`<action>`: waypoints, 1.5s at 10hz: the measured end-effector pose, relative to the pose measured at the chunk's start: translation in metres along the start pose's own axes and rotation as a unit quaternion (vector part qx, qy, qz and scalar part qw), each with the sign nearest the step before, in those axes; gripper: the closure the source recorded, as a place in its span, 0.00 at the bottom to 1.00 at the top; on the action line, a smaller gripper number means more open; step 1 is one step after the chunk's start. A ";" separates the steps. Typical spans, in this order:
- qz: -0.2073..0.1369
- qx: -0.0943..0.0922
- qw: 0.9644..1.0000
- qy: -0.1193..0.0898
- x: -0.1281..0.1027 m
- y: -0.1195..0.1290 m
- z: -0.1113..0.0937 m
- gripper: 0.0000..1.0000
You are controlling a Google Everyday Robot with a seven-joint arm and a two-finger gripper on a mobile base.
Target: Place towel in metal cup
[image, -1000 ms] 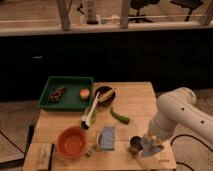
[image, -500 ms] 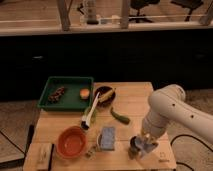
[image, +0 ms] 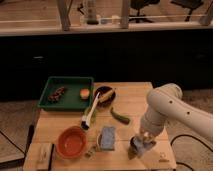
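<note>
My gripper (image: 141, 141) is at the front right of the wooden table (image: 135, 100), pointing down from the white arm (image: 162, 107). It is shut on the towel (image: 146, 149), a pale grey-blue cloth that hangs limp below the fingers. The metal cup (image: 133, 149) is right under the gripper, at the towel's left. Only a dark sliver of the cup shows, and the rest is hidden by the gripper and cloth. I cannot tell whether the towel reaches inside the cup.
A blue-grey block (image: 107, 137) lies left of the cup, and an orange bowl (image: 72, 142) is further left. A green vegetable (image: 120, 116), a white brush (image: 91, 112), a black bowl (image: 104, 94) and a green tray (image: 65, 92) lie behind. A wooden block (image: 45, 155) is at the front left.
The arm has swung left and the gripper has carried the towel from the right of the cup to over it. The cup is now mostly covered.
</note>
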 end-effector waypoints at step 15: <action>-0.023 0.003 0.999 -0.023 0.003 -0.022 0.008 0.27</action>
